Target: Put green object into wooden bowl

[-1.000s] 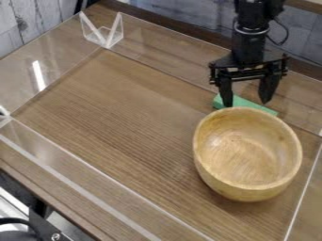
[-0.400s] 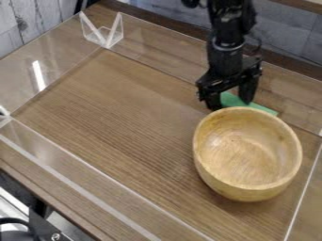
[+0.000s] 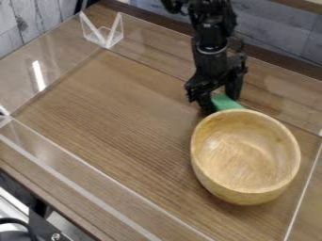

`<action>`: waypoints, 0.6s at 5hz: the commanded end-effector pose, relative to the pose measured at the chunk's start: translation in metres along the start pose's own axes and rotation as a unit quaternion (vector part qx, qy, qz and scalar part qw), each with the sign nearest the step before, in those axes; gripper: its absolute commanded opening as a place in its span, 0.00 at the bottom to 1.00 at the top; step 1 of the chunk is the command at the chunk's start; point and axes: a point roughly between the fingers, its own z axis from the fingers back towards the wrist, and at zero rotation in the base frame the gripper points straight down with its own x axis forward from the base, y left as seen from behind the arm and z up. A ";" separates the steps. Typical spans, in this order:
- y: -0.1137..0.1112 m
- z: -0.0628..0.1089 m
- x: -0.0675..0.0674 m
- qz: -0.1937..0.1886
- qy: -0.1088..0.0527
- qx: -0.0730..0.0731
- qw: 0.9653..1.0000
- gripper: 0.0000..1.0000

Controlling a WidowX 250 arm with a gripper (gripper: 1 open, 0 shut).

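Open gripper [image 3: 212, 102] at the green block [image 3: 225, 102]

Jaws apart, the gripper reaches down over the block, which lies on the table [image 3: 113, 118] right beside the rim of the wooden bowl [image 3: 246, 155].

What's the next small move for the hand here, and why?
Probably ease the hand slightly down before closing: its fingers look spread over the green block, which lies right by the rim of the wooden bowl. Whether the fingertips already straddle it, I can't tell.
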 end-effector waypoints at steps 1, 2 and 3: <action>-0.002 0.023 0.002 -0.001 -0.016 -0.025 1.000 0.00; -0.003 0.026 0.008 0.037 -0.026 -0.027 0.999 0.00; -0.006 0.032 0.013 0.077 -0.034 -0.030 0.996 0.00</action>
